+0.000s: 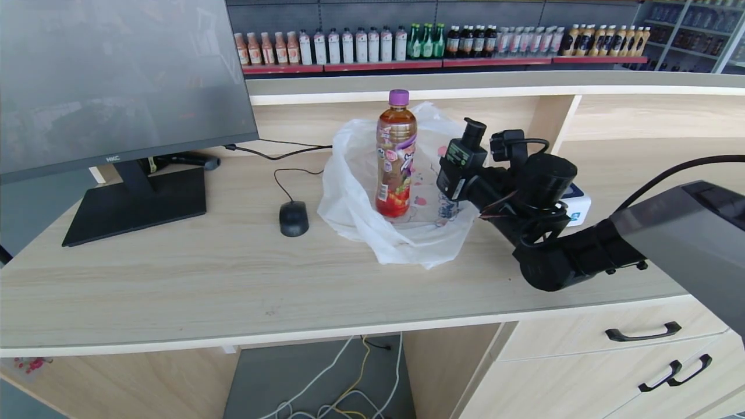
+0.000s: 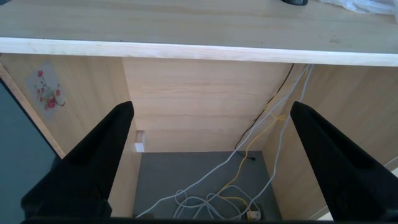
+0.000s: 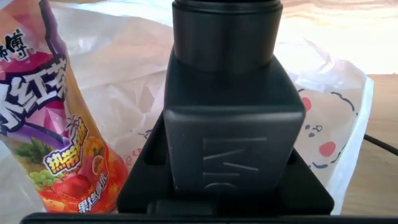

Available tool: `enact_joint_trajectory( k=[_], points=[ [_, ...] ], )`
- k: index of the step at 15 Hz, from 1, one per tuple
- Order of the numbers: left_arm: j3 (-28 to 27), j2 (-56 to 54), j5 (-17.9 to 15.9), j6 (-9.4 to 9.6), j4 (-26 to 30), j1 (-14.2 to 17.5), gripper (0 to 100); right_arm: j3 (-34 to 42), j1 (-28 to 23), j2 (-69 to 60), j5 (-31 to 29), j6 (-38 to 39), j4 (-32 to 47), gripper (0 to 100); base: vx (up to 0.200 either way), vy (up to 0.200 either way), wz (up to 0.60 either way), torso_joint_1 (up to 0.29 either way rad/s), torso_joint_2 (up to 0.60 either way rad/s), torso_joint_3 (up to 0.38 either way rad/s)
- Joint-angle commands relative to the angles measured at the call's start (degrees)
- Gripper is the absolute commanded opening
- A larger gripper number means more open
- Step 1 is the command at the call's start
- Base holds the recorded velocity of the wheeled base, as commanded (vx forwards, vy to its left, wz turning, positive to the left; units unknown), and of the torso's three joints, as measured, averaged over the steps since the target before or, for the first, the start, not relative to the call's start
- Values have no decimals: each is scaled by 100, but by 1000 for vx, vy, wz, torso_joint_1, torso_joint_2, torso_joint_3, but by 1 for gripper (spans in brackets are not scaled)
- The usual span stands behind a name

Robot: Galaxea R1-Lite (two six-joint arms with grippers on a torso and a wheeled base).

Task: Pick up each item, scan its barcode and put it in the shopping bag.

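A tea bottle [image 1: 396,157] with a purple cap stands upright inside the open white shopping bag [image 1: 361,221] on the wooden counter [image 1: 204,279]. Over the right side of the bag, my right gripper [image 1: 465,183] is shut on a black square bottle with a round cap. Up close, the black bottle sits beside the tea bottle's label [image 3: 56,137], with the bag [image 3: 336,124] behind it. My left gripper [image 2: 211,109] hangs open beyond the counter's front edge, with nothing between its fingers [image 2: 115,143].
A monitor [image 1: 116,75] stands at the left and a wired mouse [image 1: 293,218] lies left of the bag. A white box [image 1: 577,208] sits behind my right arm. Drawers [image 1: 640,334] are below on the right. Cables [image 2: 249,162] hang under the counter.
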Motion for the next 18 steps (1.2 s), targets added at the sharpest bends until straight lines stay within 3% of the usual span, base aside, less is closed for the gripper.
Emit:
enact_joint_trajectory(
  k=[1, 18],
  points=[
    [0, 0, 0, 10, 0, 10, 100, -14, -3, 89, 2, -7, -2, 0, 0, 0, 0, 0, 0, 0],
    [0, 0, 0, 1, 0, 10, 100, -312, -3, 634, 2, -24, -2, 0, 0, 0, 0, 0, 0, 0]
  ],
)
